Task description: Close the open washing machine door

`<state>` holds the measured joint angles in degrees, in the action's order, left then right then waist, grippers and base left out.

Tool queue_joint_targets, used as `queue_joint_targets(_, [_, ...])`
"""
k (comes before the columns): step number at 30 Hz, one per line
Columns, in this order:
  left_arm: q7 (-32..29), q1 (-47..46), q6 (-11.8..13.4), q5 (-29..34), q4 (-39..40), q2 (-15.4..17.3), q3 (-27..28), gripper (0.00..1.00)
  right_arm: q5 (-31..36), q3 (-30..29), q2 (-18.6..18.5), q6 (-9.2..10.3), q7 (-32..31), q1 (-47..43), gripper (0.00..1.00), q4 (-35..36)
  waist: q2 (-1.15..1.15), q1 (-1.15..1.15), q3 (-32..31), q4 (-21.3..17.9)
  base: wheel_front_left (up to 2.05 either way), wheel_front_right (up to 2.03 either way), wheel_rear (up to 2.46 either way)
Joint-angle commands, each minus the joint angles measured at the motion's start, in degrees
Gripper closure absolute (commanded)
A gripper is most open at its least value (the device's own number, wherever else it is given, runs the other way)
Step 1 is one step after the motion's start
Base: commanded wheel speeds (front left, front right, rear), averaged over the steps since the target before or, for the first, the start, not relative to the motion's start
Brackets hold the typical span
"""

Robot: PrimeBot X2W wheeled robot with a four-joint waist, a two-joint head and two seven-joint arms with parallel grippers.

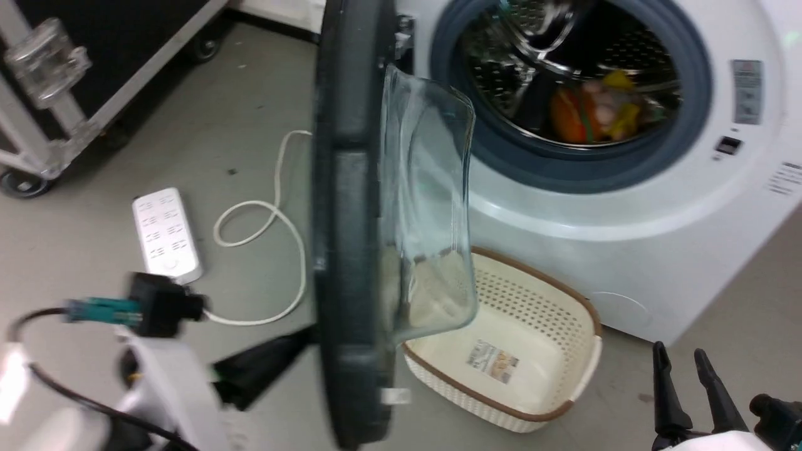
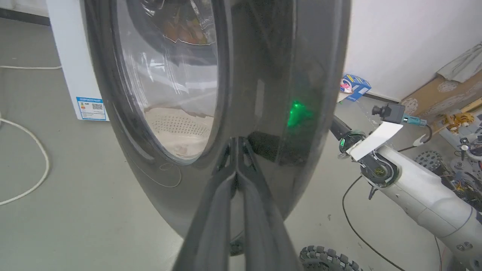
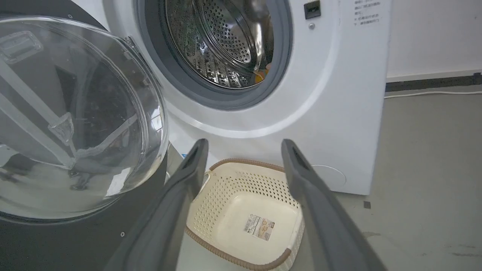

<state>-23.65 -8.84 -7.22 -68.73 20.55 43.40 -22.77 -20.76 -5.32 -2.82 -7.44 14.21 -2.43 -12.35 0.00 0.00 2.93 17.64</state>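
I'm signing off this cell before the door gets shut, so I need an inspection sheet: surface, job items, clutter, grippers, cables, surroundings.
Surface: grey floor, small dark specks.
Job's things: round black-rimmed glass washing machine door stands open; white front-loading washing machine holds orange and yellow items in its steel drum.
Clutter: cream perforated plastic basket on the floor in front of the machine.
Grippers: left gripper, jaws together, at the door's outer face; right gripper, jaws apart, holding nothing.
Cables: white cable loops from a white power strip; thin black cable by the left arm.
Surroundings: black wheeled case; white wall.
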Motion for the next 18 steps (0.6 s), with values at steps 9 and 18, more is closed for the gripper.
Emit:
queue_joint_targets(9, [5.8,-9.6,-0.3,4.8,-7.6,-10.1,-10.1,1.0,-0.1,-1.8,-0.1,-0.05,0.6,0.0,0.0,0.6,0.0,0.0,0.8,-9.9,0.0,0.0,0.0])
queue_joint_targets(18, [11.1,-19.1,-0.3,9.5,-20.6,-17.6,-15.6,1.0,-1.0,-1.4,-0.1,-0.05,0.8,1.1,0.0,1.0,0.0,0.0,3.0,-20.3,0.0,0.0,0.0])
